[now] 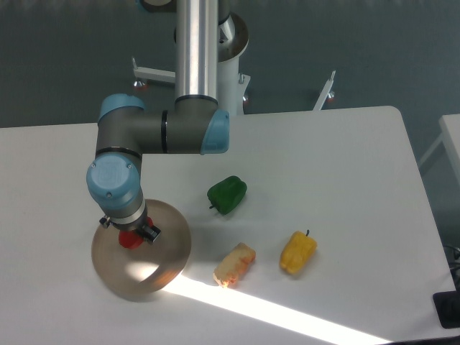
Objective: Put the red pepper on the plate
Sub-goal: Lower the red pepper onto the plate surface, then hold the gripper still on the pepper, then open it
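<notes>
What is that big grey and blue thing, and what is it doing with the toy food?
It is a robot arm, filmed from above by one camera looking down at a white table. At its tip is a small two-finger hand, pinching a red pepper over a round tan plate. Its job is to put that pepper on the plate. Also on the table are a green pepper, a yellow pepper and an orange-yellow chunk of toy food. A bright strip of sunlight crosses the table.
</notes>
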You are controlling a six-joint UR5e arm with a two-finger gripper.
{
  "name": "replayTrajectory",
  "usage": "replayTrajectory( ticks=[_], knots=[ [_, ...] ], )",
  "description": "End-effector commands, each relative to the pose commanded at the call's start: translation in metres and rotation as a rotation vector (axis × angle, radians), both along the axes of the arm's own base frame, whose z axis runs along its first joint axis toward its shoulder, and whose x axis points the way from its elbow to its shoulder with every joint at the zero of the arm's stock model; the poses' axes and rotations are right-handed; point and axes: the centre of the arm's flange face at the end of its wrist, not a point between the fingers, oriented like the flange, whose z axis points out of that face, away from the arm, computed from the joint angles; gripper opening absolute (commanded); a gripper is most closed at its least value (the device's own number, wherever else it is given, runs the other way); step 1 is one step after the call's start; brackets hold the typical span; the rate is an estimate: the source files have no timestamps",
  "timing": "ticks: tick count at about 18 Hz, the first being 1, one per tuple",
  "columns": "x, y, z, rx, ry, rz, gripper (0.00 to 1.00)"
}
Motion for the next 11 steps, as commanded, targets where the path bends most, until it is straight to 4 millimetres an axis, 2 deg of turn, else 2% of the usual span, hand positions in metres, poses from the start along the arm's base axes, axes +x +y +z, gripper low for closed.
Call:
replayTrajectory(
  ticks=[11],
  knots=[
    [0.0003, -0.0010, -0.0050, -0.009, -0.002, 0.002, 0.53]
  ],
)
